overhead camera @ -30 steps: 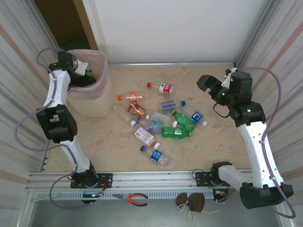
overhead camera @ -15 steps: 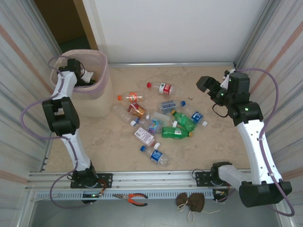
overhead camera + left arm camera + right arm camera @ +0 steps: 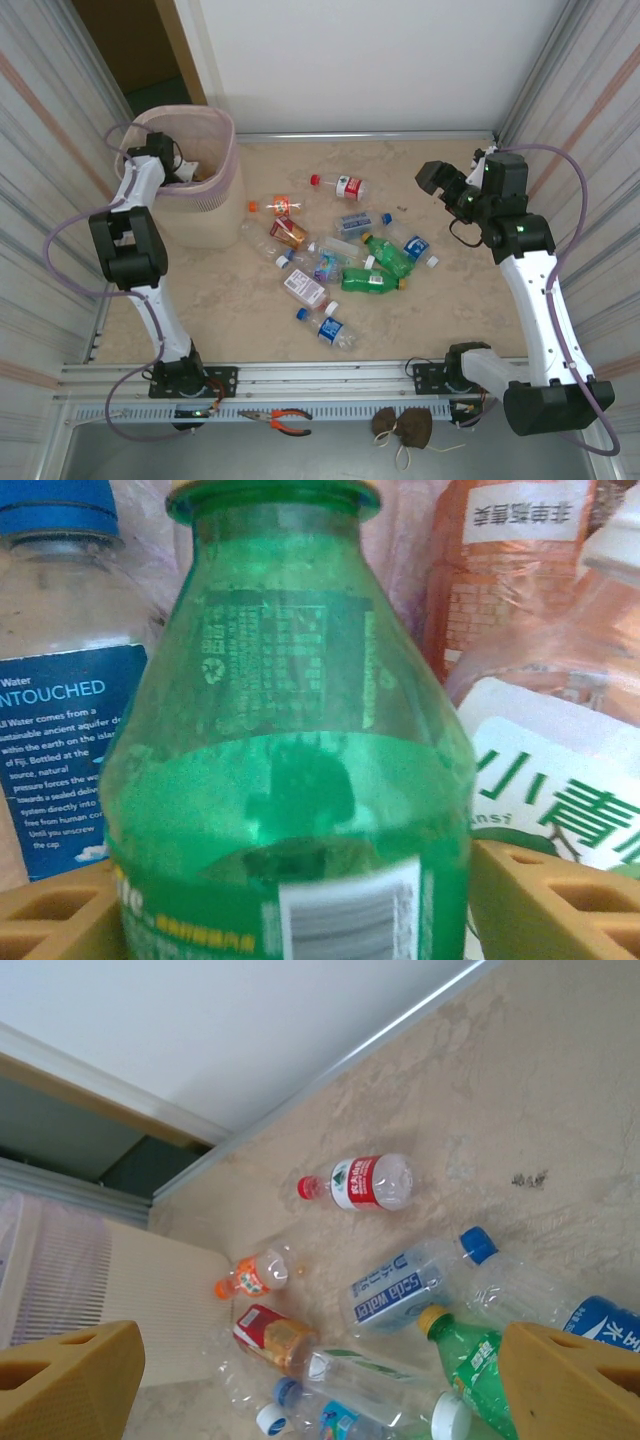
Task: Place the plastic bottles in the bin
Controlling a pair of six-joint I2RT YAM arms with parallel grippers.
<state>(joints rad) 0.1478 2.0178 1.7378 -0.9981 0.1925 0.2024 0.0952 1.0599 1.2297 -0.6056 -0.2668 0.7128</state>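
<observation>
The bin (image 3: 210, 215) stands at the table's far left, pale pink and translucent. My left gripper (image 3: 178, 168) reaches down inside it. In the left wrist view my left gripper (image 3: 295, 910) stands open, its yellow fingers (image 3: 560, 900) on either side of a green bottle (image 3: 290, 730) that fills the gap. Other bottles lie behind it, one with a blue label (image 3: 60, 740). Several plastic bottles (image 3: 340, 265) lie scattered mid-table, among them a red-labelled one (image 3: 365, 1182) and green ones (image 3: 372, 279). My right gripper (image 3: 428, 178) hovers open above the table's right, and my right gripper (image 3: 320, 1380) holds nothing.
Corrugated walls close in both sides and a white wall the back. Orange-handled pliers (image 3: 287, 421) and a brown pouch (image 3: 403, 428) lie on the front rail. A blue-labelled bottle (image 3: 330, 328) lies nearest the front edge.
The left arm has swung rightward and deeper into the bin, and its fingers have spread apart around the green bottle. The bin has shifted slightly rightward. The right arm has barely moved.
</observation>
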